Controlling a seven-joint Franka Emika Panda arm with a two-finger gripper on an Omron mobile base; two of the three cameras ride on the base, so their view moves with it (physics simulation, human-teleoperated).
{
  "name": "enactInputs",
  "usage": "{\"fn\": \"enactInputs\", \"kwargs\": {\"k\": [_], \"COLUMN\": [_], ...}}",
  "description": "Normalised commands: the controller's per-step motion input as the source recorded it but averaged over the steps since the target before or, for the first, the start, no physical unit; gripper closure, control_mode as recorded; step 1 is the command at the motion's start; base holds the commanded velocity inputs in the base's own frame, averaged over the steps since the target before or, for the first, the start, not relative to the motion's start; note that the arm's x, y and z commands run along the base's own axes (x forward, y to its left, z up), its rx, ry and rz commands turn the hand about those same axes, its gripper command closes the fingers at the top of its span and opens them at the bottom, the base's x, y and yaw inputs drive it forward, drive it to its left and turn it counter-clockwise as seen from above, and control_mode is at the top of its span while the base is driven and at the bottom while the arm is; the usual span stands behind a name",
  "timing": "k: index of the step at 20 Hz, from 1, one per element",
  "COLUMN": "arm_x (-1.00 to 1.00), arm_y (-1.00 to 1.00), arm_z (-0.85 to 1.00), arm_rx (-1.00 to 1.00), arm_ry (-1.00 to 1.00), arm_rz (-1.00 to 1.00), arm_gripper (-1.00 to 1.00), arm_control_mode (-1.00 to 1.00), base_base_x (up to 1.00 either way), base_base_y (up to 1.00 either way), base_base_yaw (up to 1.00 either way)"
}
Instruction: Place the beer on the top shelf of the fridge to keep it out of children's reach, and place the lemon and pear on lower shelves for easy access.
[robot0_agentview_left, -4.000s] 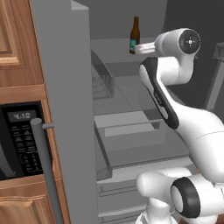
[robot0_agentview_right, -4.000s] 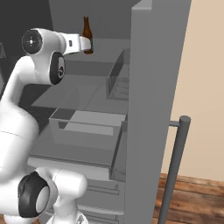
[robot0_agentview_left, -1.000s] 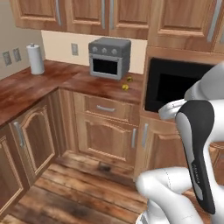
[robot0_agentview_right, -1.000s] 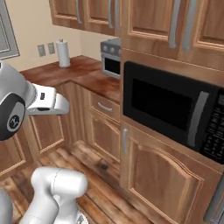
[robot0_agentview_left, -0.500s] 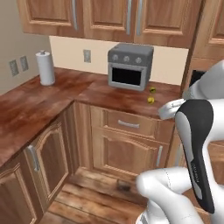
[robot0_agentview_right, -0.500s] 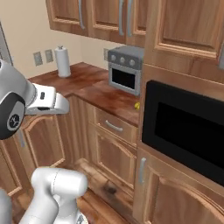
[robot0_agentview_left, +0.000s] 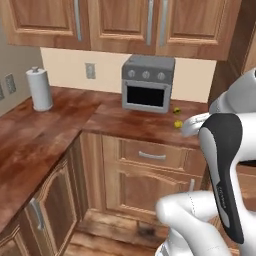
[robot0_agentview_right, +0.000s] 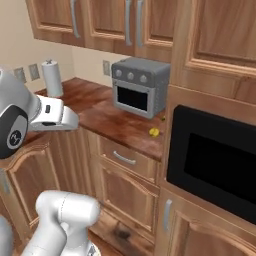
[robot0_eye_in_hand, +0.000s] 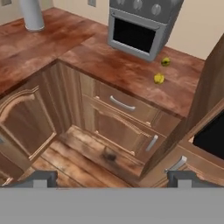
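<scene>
- Reddish-brown wood counter (robot0_eye_in_hand: 131, 72) is wrapping an L-shaped corner, with one lemon (robot0_eye_in_hand: 159, 78) and one pear (robot0_eye_in_hand: 166, 62) lying on it just right of the toaster oven (robot0_eye_in_hand: 142, 22), close together but apart.
- Pear is sitting farther back, near the wall; in the right base view only the lemon (robot0_agentview_right: 154, 132) is showing clearly, the pear being too small to make out.
- Gripper (robot0_eye_in_hand: 112, 177) is hanging above the floor in front of the cabinets, jaws standing wide and holding nothing; the two dark fingertips (robot0_eye_in_hand: 41, 178) are cut off at the frame's bottom.
- One white paper towel roll (robot0_agentview_left: 39, 89) is standing upright at the counter's far left, cropped at its top in the hand view.
- One black microwave (robot0_agentview_right: 212, 162) is sitting built into the wood cabinetry, partly cut off at the right edge.
- Three round knobs are lining the grey oven's top.
</scene>
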Motion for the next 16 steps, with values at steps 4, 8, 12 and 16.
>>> {"fn": "enactInputs", "kwargs": {"k": [4,8,12,16], "arm_x": [0.00,0.00,0.00,0.00], "arm_y": [0.00,0.00,0.00,0.00], "arm_z": [0.00,0.00,0.00,0.00], "arm_rx": [0.00,0.00,0.00,0.00], "arm_ry": [0.00,0.00,0.00,0.00], "arm_rz": [0.00,0.00,0.00,0.00], "arm_gripper": [-1.00,-1.00,-1.00,-1.00], "arm_control_mode": [1.00,1.00,1.00,1.00], "base_base_x": [0.55,0.55,0.53,0.52], "base_base_y": [0.03,0.05,0.20,0.41], "base_base_yaw": [-0.35,-0.38,-0.37,-0.35]}}
